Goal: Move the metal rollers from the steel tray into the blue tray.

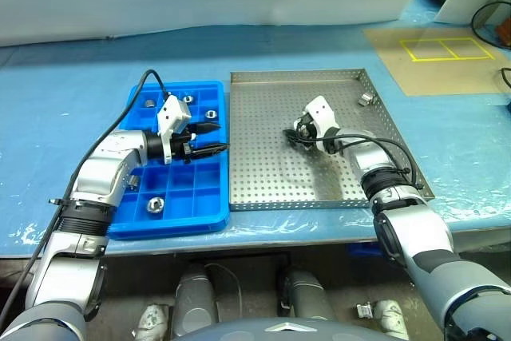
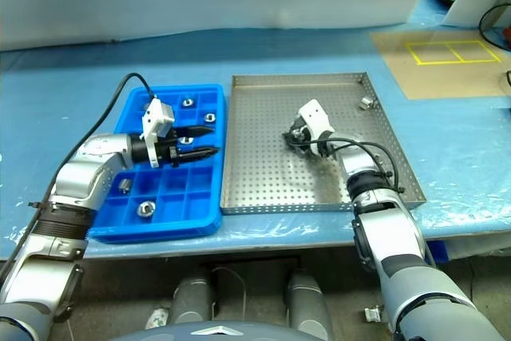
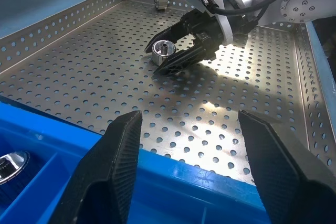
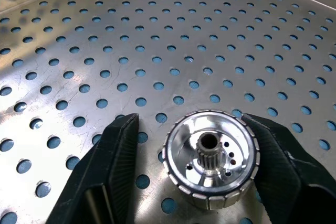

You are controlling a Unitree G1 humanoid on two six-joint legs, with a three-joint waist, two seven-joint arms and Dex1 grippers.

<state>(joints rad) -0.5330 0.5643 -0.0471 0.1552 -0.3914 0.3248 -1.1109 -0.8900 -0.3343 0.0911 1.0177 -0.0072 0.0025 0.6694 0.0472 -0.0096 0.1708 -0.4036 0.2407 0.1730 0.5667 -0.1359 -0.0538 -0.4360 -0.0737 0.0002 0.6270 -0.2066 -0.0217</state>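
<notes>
Blue tray (image 1: 204, 213) sits along the left rim of the steel tray (image 1: 263, 189), the two touching or nearly so; both lie on a blue-covered table (image 1: 64, 101). Nearest in the blue tray, one metal roller (image 1: 155, 205) rests in a front compartment; a second roller (image 2: 124, 186) shows in a compartment just behind it, toward the outer side. Left gripper (image 1: 217, 138) hangs over the middle of the blue tray, pointing toward the steel tray, fingers (image 3: 113, 166) spread with nothing between them. Further back in the blue tray, three more rollers: one (image 1: 212, 114) near the steel tray, one (image 1: 188, 99) behind it, one (image 1: 149, 103) toward the outer side. In the steel tray, the right gripper (image 1: 292, 133) is down at the perforated floor around the middle, its fingers (image 4: 110, 150) on either side of a roller (image 4: 211, 159) standing on end; one finger looks touching, the other shows a slight gap, so whether the grip is made, cannot tell. Farthest, a lone roller (image 1: 366, 99) lies by the steel tray's back right corner.
</notes>
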